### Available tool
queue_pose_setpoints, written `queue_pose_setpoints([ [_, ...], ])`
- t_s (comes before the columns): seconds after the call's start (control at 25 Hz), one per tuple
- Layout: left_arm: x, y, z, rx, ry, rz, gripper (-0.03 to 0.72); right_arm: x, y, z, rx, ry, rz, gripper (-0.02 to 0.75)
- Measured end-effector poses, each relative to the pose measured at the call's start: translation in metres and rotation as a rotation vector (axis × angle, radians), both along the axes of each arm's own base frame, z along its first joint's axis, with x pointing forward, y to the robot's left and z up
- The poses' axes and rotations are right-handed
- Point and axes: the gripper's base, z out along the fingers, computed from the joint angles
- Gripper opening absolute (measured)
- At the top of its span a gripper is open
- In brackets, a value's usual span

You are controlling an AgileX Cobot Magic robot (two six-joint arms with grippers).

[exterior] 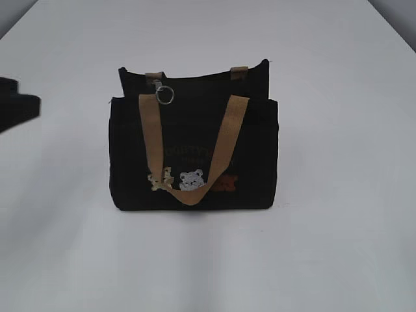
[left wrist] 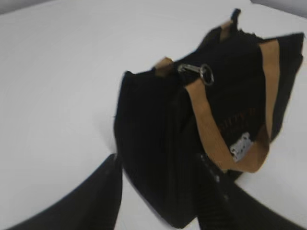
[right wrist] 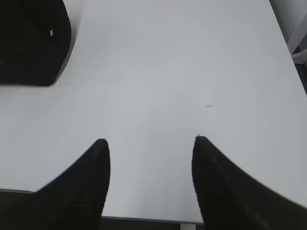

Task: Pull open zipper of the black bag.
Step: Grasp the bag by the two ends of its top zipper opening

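The black bag stands upright in the middle of the white table, with tan handles and small bear patches on its front. The zipper's silver ring pull hangs at the top left of the bag, and shows again as the ring in the left wrist view. The zipper line itself is too dark to make out. My left gripper is at the far left, clear of the bag. In its wrist view the left gripper is open and faces the bag's left end. My right gripper is open over bare table.
The white table stretches all round the bag. A corner of the bag shows at the top left of the right wrist view. The table's near edge runs just below the right fingers.
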Motion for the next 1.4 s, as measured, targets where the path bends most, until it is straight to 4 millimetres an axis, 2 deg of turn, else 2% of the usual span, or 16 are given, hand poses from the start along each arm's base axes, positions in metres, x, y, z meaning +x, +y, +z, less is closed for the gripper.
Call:
queue_pose_setpoints([
  [0.16, 0.038, -0.012, -0.04, 0.032, 0.066, -0.175, 0.403, 0.0, 0.001, 0.0, 0.013, 0.0, 0.008, 0.428],
  [0.28, 0.063, -0.016, -0.064, 0.012, 0.125, -0.199, 0.447, 0.0, 0.003, 0.0, 0.03, 0.0, 0.019, 0.428],
  [0.44, 0.083, -0.03, -0.078, 0.023, 0.145, -0.251, 0.479, 0.0, 0.004, 0.0, 0.04, 0.0, 0.026, 0.428],
  [0.68, 0.107, -0.057, -0.089, 0.061, 0.148, -0.319, 0.476, -0.001, 0.011, 0.002, 0.1, -0.007, 0.084, 0.428],
  [0.72, 0.111, -0.061, -0.09, 0.064, 0.148, -0.328, 0.442, -0.001, 0.014, 0.002, 0.104, -0.014, 0.116, 0.428],
  [0.76, 0.114, -0.064, -0.091, 0.066, 0.148, -0.333, 0.37, -0.001, 0.017, 0.003, 0.107, -0.017, 0.154, 0.428],
  [0.84, 0.115, -0.067, -0.092, 0.068, 0.148, -0.343, 0.165, 0.006, 0.024, 0.007, 0.09, -0.002, 0.258, 0.428],
  [0.88, 0.115, -0.068, -0.092, 0.071, 0.147, -0.346, 0.088, 0.014, 0.028, 0.01, 0.098, 0.011, 0.317, 0.428],
  [0.92, 0.115, -0.068, -0.092, 0.073, 0.148, -0.345, 0.061, 0.024, 0.033, 0.014, 0.098, 0.009, 0.384, 0.428],
  [1.0, 0.115, -0.067, -0.092, 0.08, 0.148, -0.341, 0.063, 0.049, 0.042, 0.023, 0.078, -0.038, 0.515, 0.428],
  [1.16, 0.115, -0.067, -0.093, 0.085, 0.148, -0.34, 0.063, 0.112, 0.055, 0.042, 0.07, -0.206, 0.693, 0.428],
  [1.28, 0.115, -0.067, -0.093, 0.089, 0.147, -0.343, 0.063, 0.172, 0.071, 0.046, 0.04, -0.236, 0.802, 0.428],
  [1.4, 0.115, -0.067, -0.093, 0.098, 0.146, -0.351, 0.063, 0.228, 0.098, 0.039, -0.041, -0.213, 0.874, 0.428],
])
